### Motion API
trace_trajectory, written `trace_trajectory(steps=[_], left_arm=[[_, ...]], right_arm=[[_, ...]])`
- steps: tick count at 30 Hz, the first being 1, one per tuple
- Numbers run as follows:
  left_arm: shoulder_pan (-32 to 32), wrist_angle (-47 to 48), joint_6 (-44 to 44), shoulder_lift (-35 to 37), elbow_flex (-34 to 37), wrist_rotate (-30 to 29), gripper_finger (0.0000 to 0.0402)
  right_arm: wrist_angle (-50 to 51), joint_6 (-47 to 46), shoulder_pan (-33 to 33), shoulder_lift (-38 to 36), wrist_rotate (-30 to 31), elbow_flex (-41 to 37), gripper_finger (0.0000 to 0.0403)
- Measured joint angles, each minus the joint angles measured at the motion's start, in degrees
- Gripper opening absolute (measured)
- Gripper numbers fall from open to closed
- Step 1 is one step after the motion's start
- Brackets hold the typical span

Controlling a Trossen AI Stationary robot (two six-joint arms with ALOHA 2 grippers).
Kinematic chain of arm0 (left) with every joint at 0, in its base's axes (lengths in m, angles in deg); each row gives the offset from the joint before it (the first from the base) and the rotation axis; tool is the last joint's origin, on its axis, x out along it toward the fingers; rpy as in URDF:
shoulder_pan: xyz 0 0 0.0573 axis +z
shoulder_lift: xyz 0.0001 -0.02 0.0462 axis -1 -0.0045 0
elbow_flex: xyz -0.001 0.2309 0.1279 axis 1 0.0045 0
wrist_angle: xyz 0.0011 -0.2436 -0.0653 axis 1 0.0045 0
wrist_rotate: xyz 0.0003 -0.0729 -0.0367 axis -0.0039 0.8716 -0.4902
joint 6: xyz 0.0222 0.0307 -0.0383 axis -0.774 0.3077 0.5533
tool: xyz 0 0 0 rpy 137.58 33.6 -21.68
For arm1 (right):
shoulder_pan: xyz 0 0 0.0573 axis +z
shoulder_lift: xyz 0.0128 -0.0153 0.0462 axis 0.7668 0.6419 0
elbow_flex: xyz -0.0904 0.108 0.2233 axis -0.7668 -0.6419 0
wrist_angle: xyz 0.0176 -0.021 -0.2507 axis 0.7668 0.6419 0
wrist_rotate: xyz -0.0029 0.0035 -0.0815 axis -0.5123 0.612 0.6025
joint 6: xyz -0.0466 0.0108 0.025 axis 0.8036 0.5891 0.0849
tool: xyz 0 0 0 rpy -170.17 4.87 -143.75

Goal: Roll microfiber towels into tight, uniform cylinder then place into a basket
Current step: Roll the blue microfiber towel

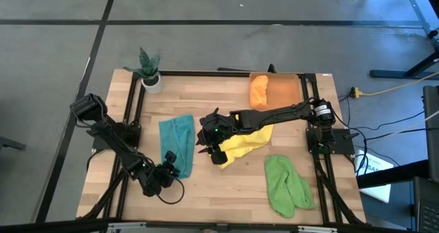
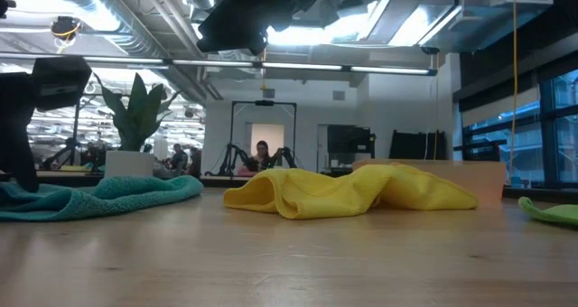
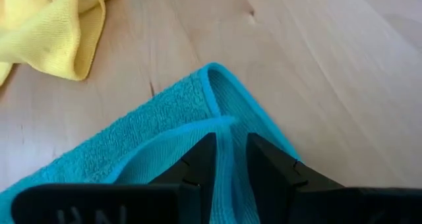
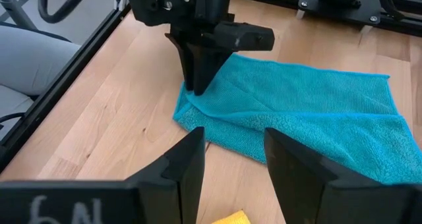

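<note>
The left gripper (image 1: 180, 166) sits at the lower left of the high view, its tips down on the near corner of the teal towel (image 1: 177, 136). In its wrist view the two dark fingers (image 3: 201, 159) stand close together with a raised fold of the teal cloth lying loose between them, so it does not yet grip that towel's corner. The right gripper (image 1: 211, 149) hangs in the middle of the high view over the edge of the yellow towel (image 1: 247, 140); its fingers (image 4: 188, 159) are spread apart with bare wood and the teal towel's edge between them, holding nothing.

The teal towel lies folded flat, left of centre. The yellow one is crumpled in a loose heap at centre, with humps in the low view. The light green towel (image 1: 285, 184) lies rumpled at lower right. The orange towel (image 1: 258, 90) is bunched in the left end of the basket (image 1: 287, 90), at the upper right of the table (image 1: 226, 192).
</note>
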Motion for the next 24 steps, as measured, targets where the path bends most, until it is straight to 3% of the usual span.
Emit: trace_trajectory(steps=[15,24], left_arm=[[-0.04,2.16,3.32,0.02,0.0,-5.21,0.0078],[-0.04,2.63,5.76,0.04,0.0,-4.39,0.0077]], right_arm=[[0.04,0.01,0.0,0.0,-0.01,0.0,0.0157],[0.04,0.02,0.0,0.0,-0.01,0.0,0.0157]])
